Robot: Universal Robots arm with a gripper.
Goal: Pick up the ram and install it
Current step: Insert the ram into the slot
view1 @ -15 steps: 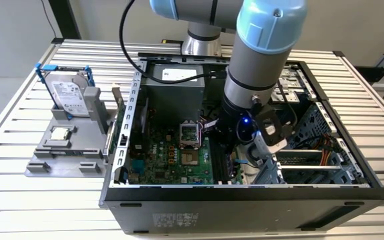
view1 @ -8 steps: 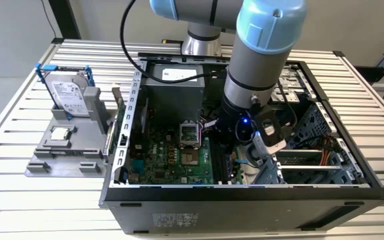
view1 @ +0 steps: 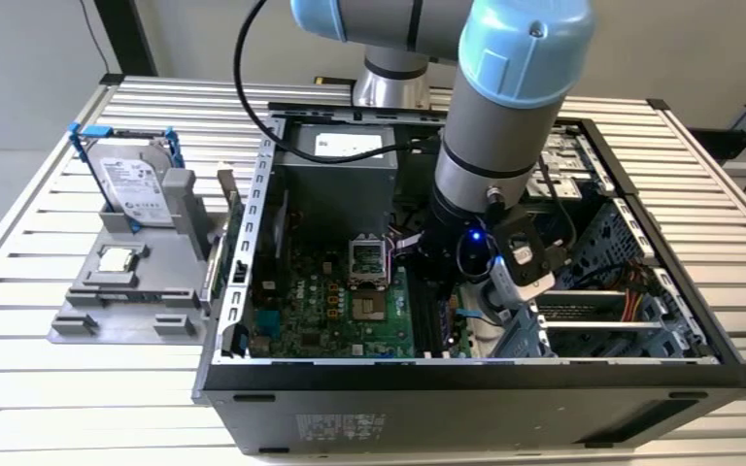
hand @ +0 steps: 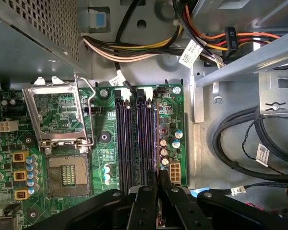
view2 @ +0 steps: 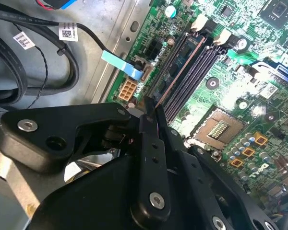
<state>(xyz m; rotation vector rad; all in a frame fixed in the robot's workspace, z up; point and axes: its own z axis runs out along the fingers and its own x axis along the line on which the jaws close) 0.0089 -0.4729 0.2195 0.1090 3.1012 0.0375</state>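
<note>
My gripper [view1: 461, 283] is down inside the open computer case [view1: 477, 374], over the motherboard [view1: 334, 306]. In both wrist views its black fingers [view2: 151, 120] [hand: 145, 201] are shut on one end of the ram [view2: 182, 64], a thin dark stick seen edge-on. The ram [hand: 156, 143] stands on edge along the outermost of the black memory slots [hand: 129, 143], on the side towards the board's edge. Whether it is seated in that slot I cannot tell. The slot latches [view2: 201, 21] at the far end are pale.
An open CPU socket [hand: 67, 175] lies beside the slots. Black and coloured cables [hand: 149, 50] and a metal drive cage [view1: 606, 301] crowd the case. At the exterior view's left, a grey fixture [view1: 127, 311] holds a blue-framed hard drive [view1: 133, 180] and a processor chip [view1: 117, 258].
</note>
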